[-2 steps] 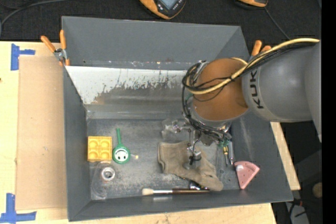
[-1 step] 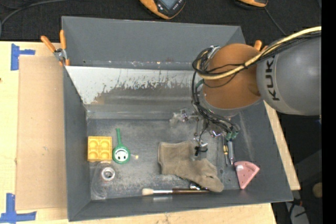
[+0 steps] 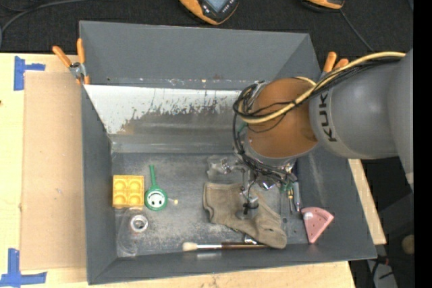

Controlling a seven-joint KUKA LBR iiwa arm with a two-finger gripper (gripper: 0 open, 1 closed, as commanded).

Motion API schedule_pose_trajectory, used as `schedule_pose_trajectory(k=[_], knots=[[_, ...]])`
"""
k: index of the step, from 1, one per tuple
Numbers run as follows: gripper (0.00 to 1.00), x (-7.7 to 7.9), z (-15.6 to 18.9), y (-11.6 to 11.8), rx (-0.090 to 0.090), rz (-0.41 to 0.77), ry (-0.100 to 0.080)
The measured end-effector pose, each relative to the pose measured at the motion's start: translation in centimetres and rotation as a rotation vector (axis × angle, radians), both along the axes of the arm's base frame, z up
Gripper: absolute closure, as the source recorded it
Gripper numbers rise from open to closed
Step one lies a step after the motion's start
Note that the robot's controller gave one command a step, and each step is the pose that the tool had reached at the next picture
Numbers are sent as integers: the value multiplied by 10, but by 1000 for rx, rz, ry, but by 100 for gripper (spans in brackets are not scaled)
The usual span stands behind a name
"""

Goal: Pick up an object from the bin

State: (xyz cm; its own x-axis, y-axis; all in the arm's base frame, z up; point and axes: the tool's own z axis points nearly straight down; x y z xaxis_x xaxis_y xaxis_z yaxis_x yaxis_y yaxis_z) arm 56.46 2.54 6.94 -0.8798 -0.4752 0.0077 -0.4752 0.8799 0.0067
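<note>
Up front a thin brush (image 3: 223,247) lies along the bin's (image 3: 196,57) near wall, with a small metal ring (image 3: 138,224) off to the left. Just behind the brush is a crumpled tan cloth (image 3: 219,207), and the claw (image 3: 248,206) is down right on top of it, mid-bin. Can't tell if it's open or closed. A pink wedge (image 3: 316,222) sits right of the cloth, and a yellow block (image 3: 128,191) and green smiley (image 3: 156,198) are well left.
</note>
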Motion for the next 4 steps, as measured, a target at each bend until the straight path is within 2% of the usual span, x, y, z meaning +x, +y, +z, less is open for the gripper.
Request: schedule_pose_trajectory(k=[1, 2, 3, 4], knots=[[0, 2, 0, 4, 2, 272, -15], [100, 0, 0, 0, 0, 20, 1], [100, 0, 1, 0, 0, 19, 1], [100, -3, 28, 0, 0, 19, 11]])
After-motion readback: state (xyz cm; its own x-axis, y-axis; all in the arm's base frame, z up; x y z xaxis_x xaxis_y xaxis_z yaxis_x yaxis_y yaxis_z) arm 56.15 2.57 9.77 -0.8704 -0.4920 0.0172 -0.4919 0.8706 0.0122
